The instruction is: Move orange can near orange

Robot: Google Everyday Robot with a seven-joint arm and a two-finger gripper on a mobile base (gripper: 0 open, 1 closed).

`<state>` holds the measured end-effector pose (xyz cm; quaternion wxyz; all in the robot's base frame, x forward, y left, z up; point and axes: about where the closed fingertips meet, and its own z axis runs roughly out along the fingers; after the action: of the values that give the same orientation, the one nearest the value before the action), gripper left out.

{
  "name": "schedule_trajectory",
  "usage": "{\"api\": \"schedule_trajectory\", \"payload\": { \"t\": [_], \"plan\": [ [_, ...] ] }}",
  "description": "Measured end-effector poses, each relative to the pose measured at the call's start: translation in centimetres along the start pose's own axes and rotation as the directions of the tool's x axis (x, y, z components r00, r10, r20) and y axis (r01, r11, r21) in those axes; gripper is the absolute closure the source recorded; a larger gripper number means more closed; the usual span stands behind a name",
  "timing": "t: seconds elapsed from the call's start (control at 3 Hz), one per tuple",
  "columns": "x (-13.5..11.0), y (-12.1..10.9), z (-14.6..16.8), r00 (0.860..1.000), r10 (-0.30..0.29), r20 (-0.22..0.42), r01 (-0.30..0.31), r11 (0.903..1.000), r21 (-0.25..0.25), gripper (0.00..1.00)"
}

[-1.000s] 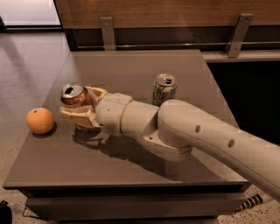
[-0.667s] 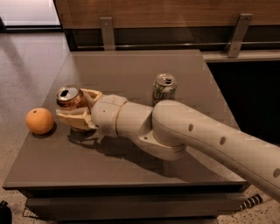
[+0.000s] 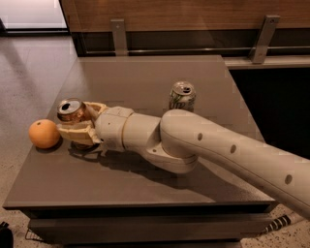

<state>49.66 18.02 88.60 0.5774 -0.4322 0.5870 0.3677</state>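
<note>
Dark table (image 3: 145,77), wood wall (image 3: 169,9), speckled floor (image 3: 29,63).

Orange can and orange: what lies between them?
In the camera view, only a short strip of bare table, edged by one finger of the end effector, which grips the orange can beside the orange.

The gripper (image 3: 75,118), at the left side of the desk (image 3: 145,77), clasps the orange can (image 3: 70,109) between its fingers (image 3: 77,131). The near finger covers the can's lower half, so whether its base touches the desk cannot be told, and its markings are too blurred to read. Right of the fingers, the arm (image 3: 218,150) runs off the right edge and hides the bottom of the green-and-white can (image 3: 182,97) behind it. Whether the near fingertip touches the orange (image 3: 43,133), left of the fingers, is unclear.
</note>
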Motion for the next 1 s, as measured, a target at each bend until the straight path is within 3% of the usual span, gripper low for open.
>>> {"api": "schedule_trajectory", "payload": {
  "t": [0.33, 1.0],
  "plan": [
    [0.0, 0.14, 0.17, 1.0, 0.0, 0.0, 0.0, 1.0, -0.004, 0.87],
    [-0.18, 0.47, 0.42, 1.0, -0.003, 0.0, 0.003, 0.9999, -0.011, 0.33]
  ]
}}
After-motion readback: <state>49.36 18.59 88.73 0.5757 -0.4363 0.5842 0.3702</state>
